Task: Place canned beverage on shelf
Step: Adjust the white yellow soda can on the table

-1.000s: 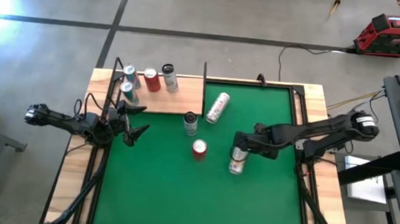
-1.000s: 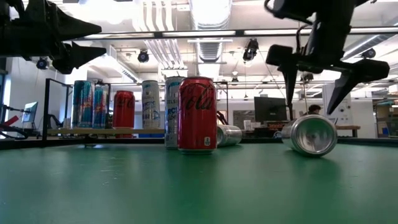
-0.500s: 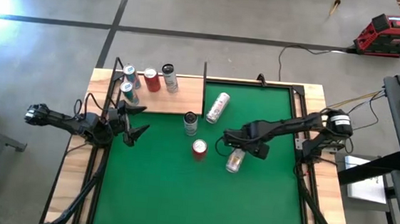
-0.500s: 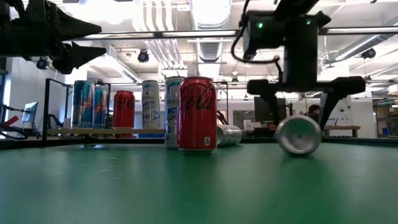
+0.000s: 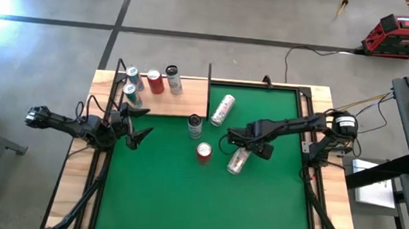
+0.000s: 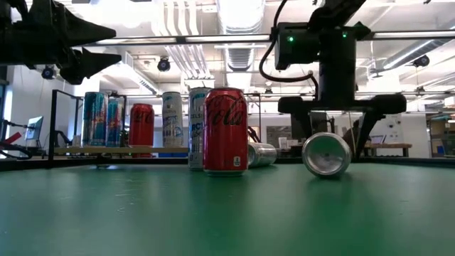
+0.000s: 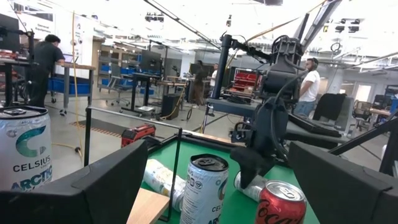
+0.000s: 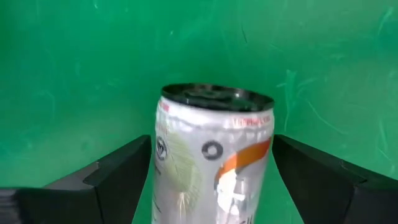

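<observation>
The light-wood shelf (image 5: 179, 105) sits at the mat's far left and bears several upright cans (image 5: 154, 81). A silver can (image 5: 236, 162) lies on its side on the green mat (image 5: 184, 193). My right gripper (image 5: 240, 154) is open and low over this can, one finger on each side, as the right wrist view (image 8: 211, 155) and low view (image 6: 327, 154) show. A red can (image 5: 204, 152) and a silver can (image 5: 195, 126) stand upright on the mat. Another silver can (image 5: 222, 110) lies farther back. My left gripper (image 5: 142, 134) is open and empty, raised beside the shelf's near left corner. My right gripper comes from above and straddles the lying silver can across its length, the fingers (image 8: 118, 174) close beside its curved sides. I cannot tell whether either finger touches it. The can rests on the mat.
The shelf's thin black rods (image 5: 209, 78) stand at its edges. The upright red and silver cans stand between the lying can and the shelf. Bare mat lies toward the near edge. People show in the room beyond the table (image 7: 308, 81).
My right gripper has gone toward the table's left edge, turned about its wrist and come down around the lying silver can. The can has shifted a little toward the left along the mat and turned slightly.
</observation>
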Robot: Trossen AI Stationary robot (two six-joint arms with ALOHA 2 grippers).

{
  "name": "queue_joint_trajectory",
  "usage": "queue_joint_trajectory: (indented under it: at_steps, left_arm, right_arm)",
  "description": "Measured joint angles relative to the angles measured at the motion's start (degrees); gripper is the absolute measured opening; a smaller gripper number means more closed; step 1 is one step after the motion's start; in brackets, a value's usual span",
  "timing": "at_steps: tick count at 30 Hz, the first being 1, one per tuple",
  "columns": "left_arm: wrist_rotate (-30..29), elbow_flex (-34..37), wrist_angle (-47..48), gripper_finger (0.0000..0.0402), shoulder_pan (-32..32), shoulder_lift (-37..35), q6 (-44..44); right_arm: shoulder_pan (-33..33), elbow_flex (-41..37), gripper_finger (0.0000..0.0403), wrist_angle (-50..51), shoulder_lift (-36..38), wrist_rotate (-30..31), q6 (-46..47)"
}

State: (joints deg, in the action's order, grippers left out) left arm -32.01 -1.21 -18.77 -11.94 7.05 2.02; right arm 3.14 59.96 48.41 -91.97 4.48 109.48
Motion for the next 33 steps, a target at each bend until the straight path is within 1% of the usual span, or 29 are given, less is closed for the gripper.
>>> queue_joint_trajectory:
  at_steps: [14,16,20,23,25,27,30,33]
  left_arm:
    - [0.01,-0.01,0.00,0.0375,-0.01,0.00,0.00]
    - [0.02,-0.02,-0.02,0.0375,0.00,0.00,0.00]
    - [0.02,0.00,-0.02,0.0375,-0.02,0.00,0.00]
    - [0.00,-0.02,-0.02,0.0375,0.00,0.00,0.00]
    - [0.00,0.00,-0.02,0.0375,0.00,0.00,0.00]
    - [0.02,0.00,-0.02,0.0375,0.00,0.00,0.00]
    - [0.00,-0.01,-0.02,0.0375,-0.01,0.00,0.00]
    - [0.01,0.00,-0.02,0.0375,-0.02,0.00,0.00]
  right_arm:
    - [2.31,-0.21,0.0320,-2.77,-1.89,-1.96,1.01]
    - [2.27,-0.28,0.0302,-2.90,-1.92,-1.94,1.33]
    - [2.27,-0.45,0.0238,-2.91,-1.89,-1.94,0.96]
    - [2.27,-0.47,0.0238,-3.09,-1.89,-1.94,0.58]
    - [2.27,-0.17,0.0238,-3.14,-1.89,-1.67,-1.59]
    - [2.27,0.77,0.0238,-2.56,-1.83,-0.06,-4.34]
    - [1.67,3.25,0.0238,1.60,-1.25,5.62,-6.72]
    - [-0.03,6.69,0.0238,7.31,-1.15,14.65,-8.01]
